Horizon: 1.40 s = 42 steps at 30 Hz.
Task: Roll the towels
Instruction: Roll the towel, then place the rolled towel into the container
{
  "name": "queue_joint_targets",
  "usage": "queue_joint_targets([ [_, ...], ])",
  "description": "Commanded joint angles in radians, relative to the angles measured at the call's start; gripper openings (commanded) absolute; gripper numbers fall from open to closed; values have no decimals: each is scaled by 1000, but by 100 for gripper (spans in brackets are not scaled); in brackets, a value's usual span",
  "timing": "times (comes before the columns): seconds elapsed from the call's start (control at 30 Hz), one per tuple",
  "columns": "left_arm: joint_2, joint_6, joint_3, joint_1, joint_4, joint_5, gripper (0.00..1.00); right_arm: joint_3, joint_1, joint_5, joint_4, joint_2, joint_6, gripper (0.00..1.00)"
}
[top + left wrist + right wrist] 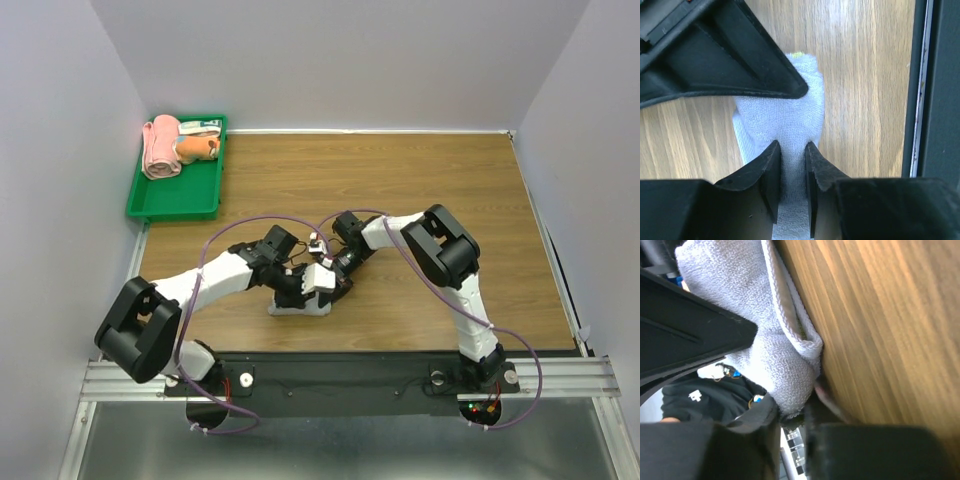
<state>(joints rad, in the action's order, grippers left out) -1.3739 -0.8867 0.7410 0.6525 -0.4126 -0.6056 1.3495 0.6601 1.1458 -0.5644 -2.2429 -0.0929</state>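
A pale grey towel (296, 308) with a sliver of yellow-green at its far end lies bunched on the wooden table, near the front between the two arms. My left gripper (303, 287) is shut on it: in the left wrist view the towel (785, 117) runs up between the left gripper's (792, 146) narrow-set fingers. From the right, my right gripper (334, 270) meets the same towel; in the right wrist view a rounded end of the towel (735, 295) is pinched in the right gripper (792, 411). An orange towel (195, 148) lies in the tray.
A green tray (160, 208) sits at the table's far left corner, holding a pink towel roll (158, 148) beside the orange towel. Grey walls close in the table on three sides. A black rail (935, 100) runs along the front edge.
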Motion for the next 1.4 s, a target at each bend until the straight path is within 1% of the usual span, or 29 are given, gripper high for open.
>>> queue_joint_targets([
  [0.0, -2, 40, 31, -8, -15, 4, 30, -7, -10, -173, 69, -78, -11, 1],
  [0.07, 39, 32, 18, -1, -6, 44, 44, -9, -10, -163, 70, -92, -16, 1],
  [0.1, 61, 10, 9, 4, 0, 99, 60, -10, -10, -149, 69, -95, -18, 1],
  [0.13, 85, -3, -3, 30, 9, 130, 68, -9, -8, -143, 69, -98, -19, 1],
  [0.17, 148, -12, -40, 47, 23, 168, 75, -9, -10, -135, 66, -103, -21, 1],
  [0.2, 182, -23, -60, 74, 31, 237, 80, -9, -11, -115, 67, -106, -24, 1],
  [0.23, 247, -46, -102, 131, 43, 268, 84, -7, -11, -106, 67, -107, -31, 1],
  [0.27, 281, -49, -126, 171, 55, 305, 95, -7, -11, -95, 66, -118, -33, 1],
  [0.3, 312, -47, -150, 206, 86, 378, 99, -6, -11, -77, 66, -122, -36, 1],
  [0.33, 361, -47, -172, 241, 98, 415, 99, -4, -13, -69, 66, -126, -41, 1],
  [0.37, 378, -47, -211, 307, 113, 444, 99, -3, -11, -60, 66, -133, -42, 1],
  [0.4, 389, -41, -230, 332, 150, 507, 99, -1, -13, -38, 64, -139, -42, 1],
  [0.47, 395, -31, -270, 393, 191, 568, 99, 3, -13, -17, 63, -147, -50, 1],
  [0.5, 385, -29, -281, 407, 242, 633, 99, 4, -11, 1, 64, -156, -53, 1],
  [0.6, 360, -61, -305, 427, 294, 690, 98, 4, -13, 35, 63, -173, -56, 1],
  [0.63, 336, -73, -316, 433, 325, 701, 97, 5, -13, 43, 61, -179, -60, 1],
  [0.67, 320, -78, -318, 438, 339, 719, 93, 7, -14, 60, 61, -184, -59, 1],
  [0.73, 276, -90, -319, 440, 372, 727, 88, 8, -13, 77, 61, -196, -67, 1],
  [0.77, 260, -90, -318, 440, 382, 730, 83, 8, -13, 83, 60, -198, -67, 1],
  [0.83, 218, -90, -321, 440, 406, 745, 80, 5, -13, 101, 58, -204, -68, 1],
  [1.03, 102, -80, -339, 440, 503, 761, 64, -1, -11, 144, 57, -221, -79, 0],
  [1.07, 92, -74, -341, 440, 509, 757, 57, -1, -11, 149, 58, -221, -79, 1],
  [1.13, 72, -63, -336, 440, 524, 759, 51, -3, -10, 152, 57, -215, -79, 0],
  [1.2, 53, -52, -325, 440, 515, 751, 37, -7, -8, 150, 55, -201, -74, 1],
  [1.23, 49, -43, -310, 438, 503, 748, 27, -7, -8, 149, 57, -196, -73, 1],
  [1.27, 50, -34, -296, 435, 480, 738, 7, -6, -10, 140, 55, -189, -71, 1],
  [1.3, 55, -18, -286, 427, 456, 704, 3, -6, -16, 134, 52, -181, -68, 9],
  [1.33, 71, -11, -273, 414, 415, 686, 0, -7, -23, 115, 52, -155, -68, 34],
  [1.37, 84, -5, -247, 401, 367, 660, 0, -7, -33, 98, 51, -140, -64, 47],
])
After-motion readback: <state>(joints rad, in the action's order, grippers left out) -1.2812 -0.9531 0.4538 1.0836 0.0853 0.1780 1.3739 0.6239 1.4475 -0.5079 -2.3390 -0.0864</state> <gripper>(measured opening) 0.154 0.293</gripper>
